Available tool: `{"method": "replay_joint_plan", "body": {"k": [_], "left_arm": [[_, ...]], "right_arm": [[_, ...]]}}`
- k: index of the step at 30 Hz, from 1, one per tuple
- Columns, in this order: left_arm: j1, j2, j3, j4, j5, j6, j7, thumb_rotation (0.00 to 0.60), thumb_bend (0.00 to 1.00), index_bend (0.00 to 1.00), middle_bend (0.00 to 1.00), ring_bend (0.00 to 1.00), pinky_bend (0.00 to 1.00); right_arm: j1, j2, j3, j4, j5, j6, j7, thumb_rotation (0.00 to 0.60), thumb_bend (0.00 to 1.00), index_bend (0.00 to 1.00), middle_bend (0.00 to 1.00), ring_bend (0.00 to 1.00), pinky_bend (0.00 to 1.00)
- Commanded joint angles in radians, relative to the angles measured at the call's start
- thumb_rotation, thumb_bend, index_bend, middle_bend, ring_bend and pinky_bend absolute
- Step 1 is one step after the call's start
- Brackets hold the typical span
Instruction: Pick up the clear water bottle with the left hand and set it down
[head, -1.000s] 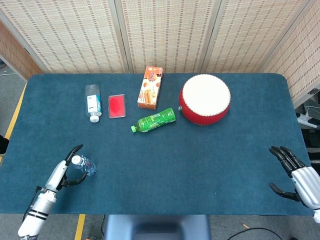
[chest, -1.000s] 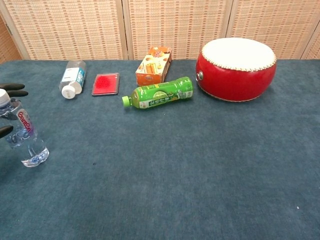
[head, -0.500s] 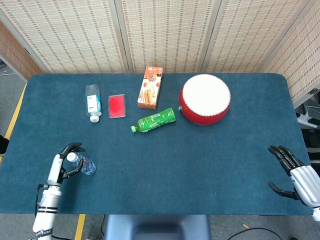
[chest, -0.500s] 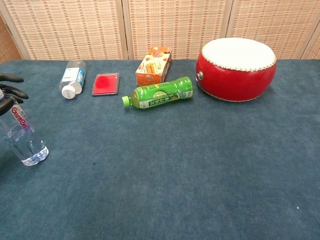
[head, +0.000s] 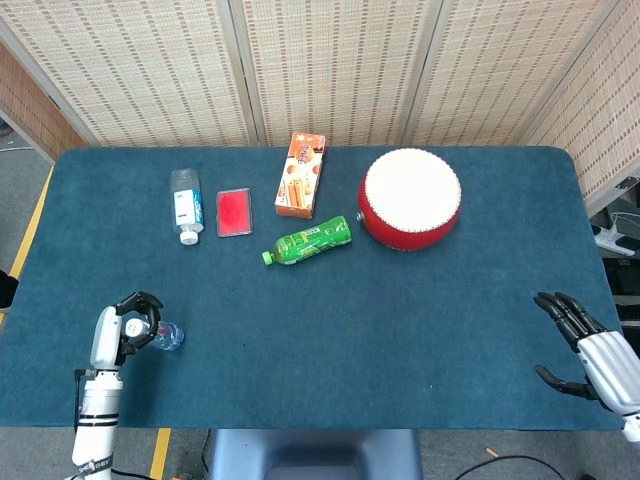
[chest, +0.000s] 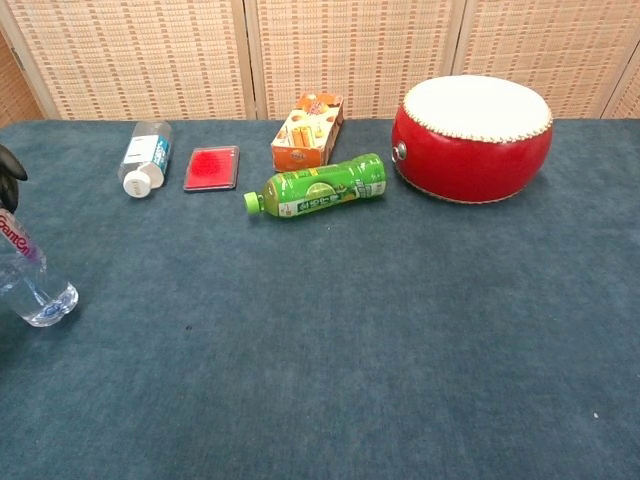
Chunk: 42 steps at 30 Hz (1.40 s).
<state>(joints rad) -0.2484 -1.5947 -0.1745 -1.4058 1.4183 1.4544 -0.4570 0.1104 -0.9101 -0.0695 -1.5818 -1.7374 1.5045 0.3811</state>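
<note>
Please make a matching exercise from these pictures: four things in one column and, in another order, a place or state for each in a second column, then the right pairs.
Things:
1. clear water bottle
2. green bottle
3. red drum
4. right robot hand

Places or states:
A. lying on its side at the table's middle
B. open, holding nothing
C. held by the left robot hand
D. standing upright, white top

Pairs: 1-C, 2-A, 3-D, 4-B
</note>
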Motion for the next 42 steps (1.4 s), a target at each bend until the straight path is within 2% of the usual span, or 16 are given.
{"method": "replay_joint_plan", "body": {"k": [1, 6, 13, 16, 20, 24, 28, 30, 32, 37, 39, 42], "left_arm": [[0.001, -0.011, -0.004, 0.006, 0.011, 0.016, 0.015, 0.600, 0.60, 0.54, 0.65, 0.58, 0.56], [-0.012, -0.003, -0.029, -0.002, 0.030, 0.041, 0.046, 0.600, 0.61, 0.58, 0.68, 0.62, 0.61], [-0.055, 0.007, -0.110, 0.030, 0.054, 0.122, 0.266, 0.600, 0.62, 0.60, 0.71, 0.65, 0.65], [-0.076, 0.012, -0.129, 0.003, 0.054, 0.118, 0.279, 0.600, 0.64, 0.61, 0.72, 0.66, 0.65], [-0.089, 0.041, -0.135, -0.113, 0.026, 0.060, 0.157, 0.600, 0.65, 0.62, 0.72, 0.67, 0.66], [-0.088, 0.085, -0.134, -0.242, -0.002, -0.009, -0.076, 0.600, 0.65, 0.62, 0.72, 0.67, 0.67], [-0.080, 0.123, -0.140, -0.319, -0.024, -0.055, -0.296, 0.600, 0.65, 0.62, 0.72, 0.67, 0.67], [-0.078, 0.139, -0.141, -0.319, -0.033, -0.067, -0.320, 0.600, 0.66, 0.63, 0.73, 0.67, 0.67], [-0.080, 0.132, -0.142, -0.292, -0.036, -0.053, -0.261, 0.600, 0.66, 0.63, 0.73, 0.67, 0.67], [-0.097, 0.063, -0.138, -0.168, -0.047, 0.006, 0.024, 0.600, 0.66, 0.63, 0.73, 0.68, 0.67], [-0.103, 0.047, -0.135, -0.130, -0.052, 0.008, 0.073, 0.600, 0.67, 0.64, 0.74, 0.68, 0.68], [-0.118, 0.011, -0.126, -0.007, -0.028, 0.050, 0.241, 0.600, 0.67, 0.64, 0.74, 0.69, 0.69]], "right_arm": [[0.000, 0.001, -0.001, 0.000, -0.001, 0.001, 0.002, 0.600, 0.18, 0.00, 0.04, 0.00, 0.29], [0.001, 0.003, -0.001, 0.001, -0.001, 0.000, 0.006, 0.600, 0.18, 0.00, 0.04, 0.00, 0.29], [0.003, 0.005, -0.005, 0.002, -0.007, -0.001, 0.011, 0.600, 0.18, 0.00, 0.04, 0.00, 0.29], [0.003, 0.005, -0.006, 0.003, -0.008, 0.001, 0.012, 0.600, 0.18, 0.00, 0.04, 0.00, 0.29], [0.005, 0.004, -0.007, 0.003, -0.009, -0.003, 0.009, 0.600, 0.18, 0.00, 0.04, 0.00, 0.29], [0.008, 0.004, -0.010, 0.003, -0.013, -0.010, 0.003, 0.600, 0.18, 0.00, 0.04, 0.00, 0.29], [0.010, 0.005, -0.012, 0.001, -0.014, -0.014, 0.001, 0.600, 0.18, 0.00, 0.04, 0.00, 0.29], [0.011, 0.005, -0.012, 0.001, -0.014, -0.016, -0.001, 0.600, 0.18, 0.00, 0.04, 0.00, 0.29], [0.011, 0.004, -0.013, 0.001, -0.014, -0.017, -0.002, 0.600, 0.18, 0.00, 0.04, 0.00, 0.29], [0.012, 0.005, -0.014, -0.001, -0.015, -0.018, -0.003, 0.600, 0.18, 0.00, 0.04, 0.00, 0.29], [0.012, 0.005, -0.014, -0.001, -0.014, -0.019, -0.004, 0.600, 0.18, 0.00, 0.04, 0.00, 0.29], [0.011, 0.006, -0.014, -0.001, -0.014, -0.016, -0.003, 0.600, 0.18, 0.00, 0.04, 0.00, 0.29]]}}
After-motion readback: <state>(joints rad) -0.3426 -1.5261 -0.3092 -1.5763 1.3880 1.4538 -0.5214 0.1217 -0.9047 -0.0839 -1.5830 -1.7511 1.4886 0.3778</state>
